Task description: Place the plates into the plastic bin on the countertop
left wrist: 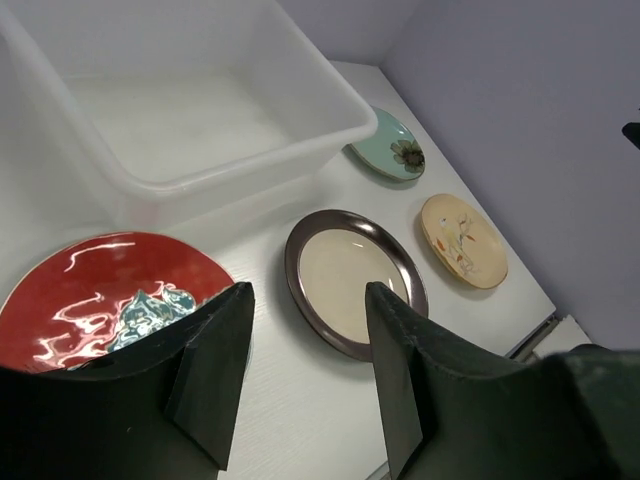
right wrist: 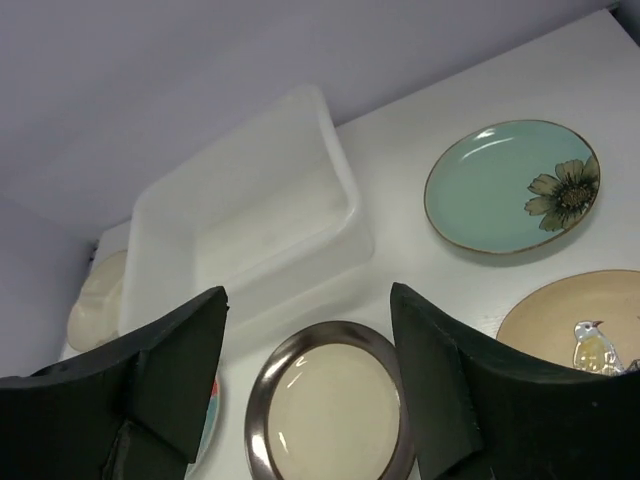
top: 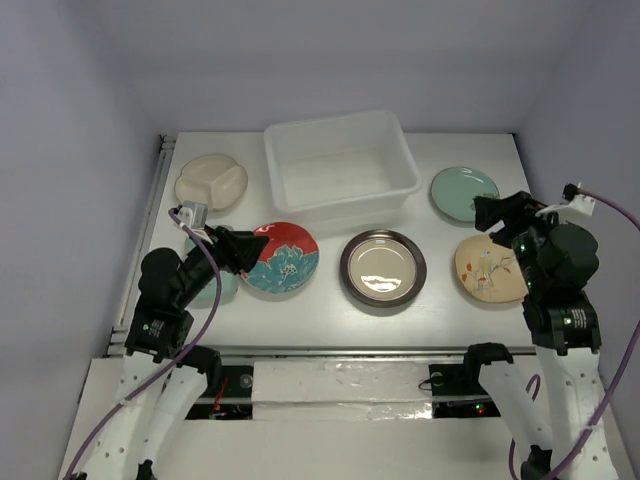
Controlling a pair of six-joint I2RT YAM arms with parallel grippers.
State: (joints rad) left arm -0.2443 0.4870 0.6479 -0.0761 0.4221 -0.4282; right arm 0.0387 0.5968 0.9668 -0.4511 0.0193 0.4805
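Bright, even overhead light casts soft shadows, with glare streaking the red plate [left wrist: 100, 295].

I assess this as a robot test cell in a lab, not a home kitchen. Plain pale walls [top: 80, 150] box in a bare white counter [top: 440, 310] on three sides, and a metal rail [top: 160, 190] runs along its left edge. The left arm [top: 165, 300] and the right arm [top: 560, 290] stand at the near edge, with a purple cable [top: 620, 212] running exposed. A plastic bin [top: 330, 122] and a red plate [top: 295, 245] lie apart on the counter.
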